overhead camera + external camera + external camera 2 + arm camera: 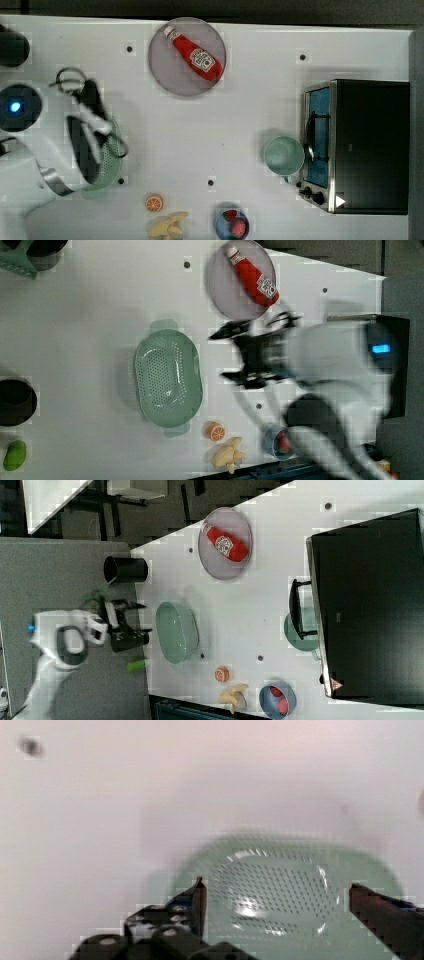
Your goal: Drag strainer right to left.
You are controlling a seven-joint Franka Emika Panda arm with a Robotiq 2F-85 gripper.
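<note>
Strainer (168,377): one; cup (283,155): one.

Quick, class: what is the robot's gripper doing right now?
Gripper: open, fingers spread wide, holding nothing, poised above the strainer.

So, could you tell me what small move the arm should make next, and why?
Probably lower the open gripper onto the strainer rim: in the wrist view the fingers straddle its perforated bowl without touching it, so nothing is gripped yet for dragging.
</note>
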